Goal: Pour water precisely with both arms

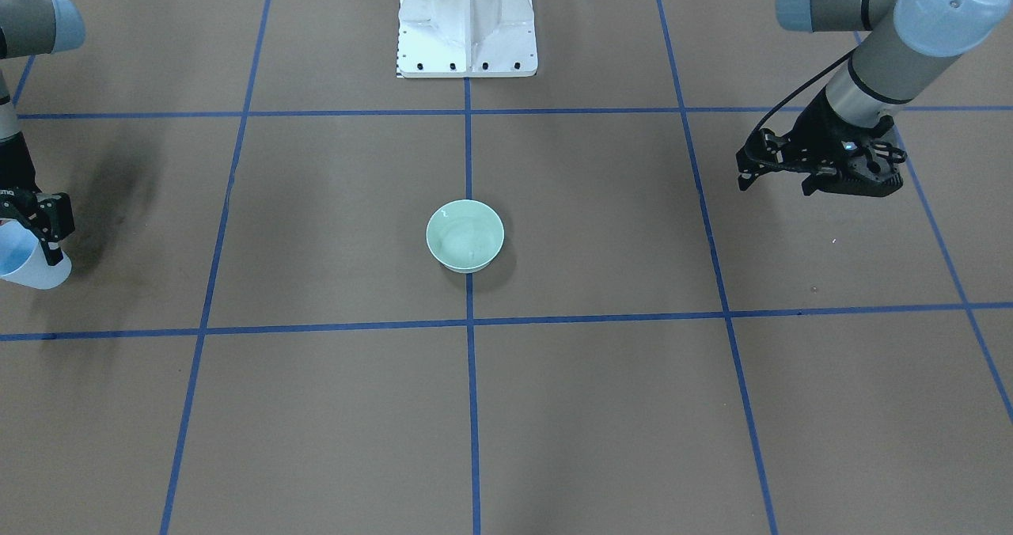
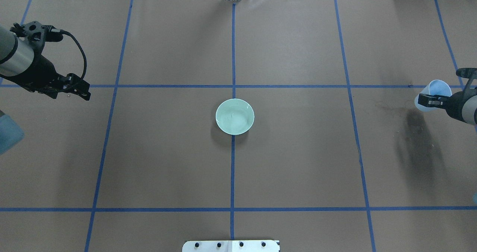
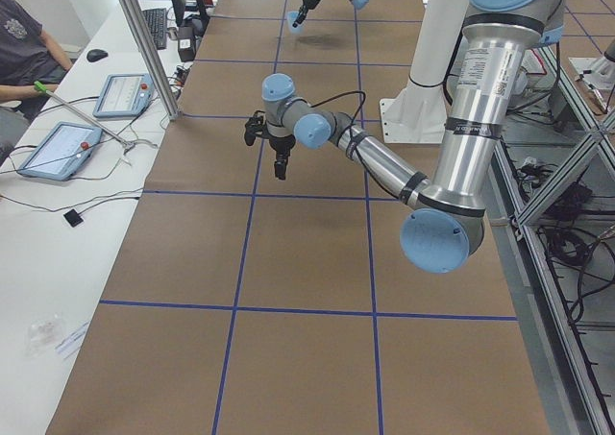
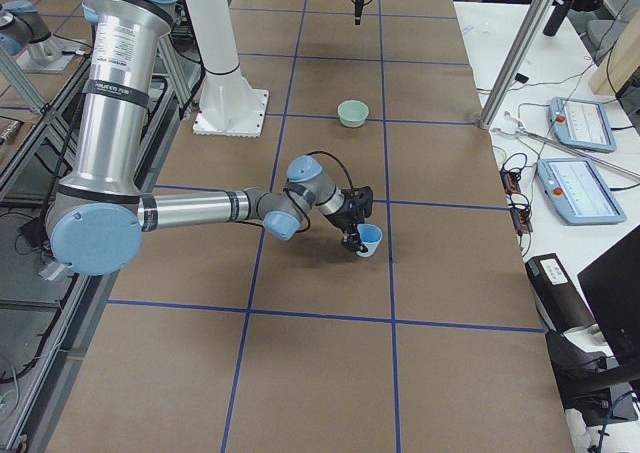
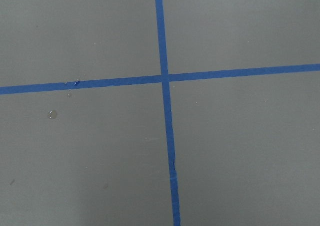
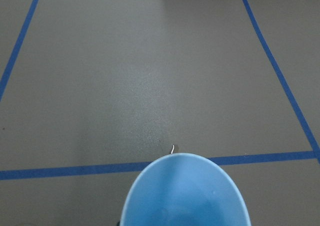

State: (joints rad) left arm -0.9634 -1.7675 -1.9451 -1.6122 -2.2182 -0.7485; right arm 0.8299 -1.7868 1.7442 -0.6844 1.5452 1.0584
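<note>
A pale green bowl (image 1: 465, 234) stands at the table's middle, also in the overhead view (image 2: 234, 116) and the right view (image 4: 352, 112). Faint ripples of water (image 2: 234, 118) show inside it. My right gripper (image 2: 429, 100) is shut on a light blue cup (image 2: 435, 92) at the table's right edge, far from the bowl. The cup also shows in the front view (image 1: 32, 264), the right view (image 4: 370, 239) and the right wrist view (image 6: 185, 193). I cannot tell whether it holds water. My left gripper (image 1: 779, 177) hangs open and empty above the table's left side, also in the overhead view (image 2: 80, 90).
The white pedestal (image 1: 467, 24) stands at the robot's edge of the table. Blue tape lines cross the brown table cover. A dark patch (image 2: 415, 127) lies near the right gripper. Small droplets (image 5: 52, 114) lie under the left gripper. Tablets and an operator are beyond the far edge (image 3: 58, 147).
</note>
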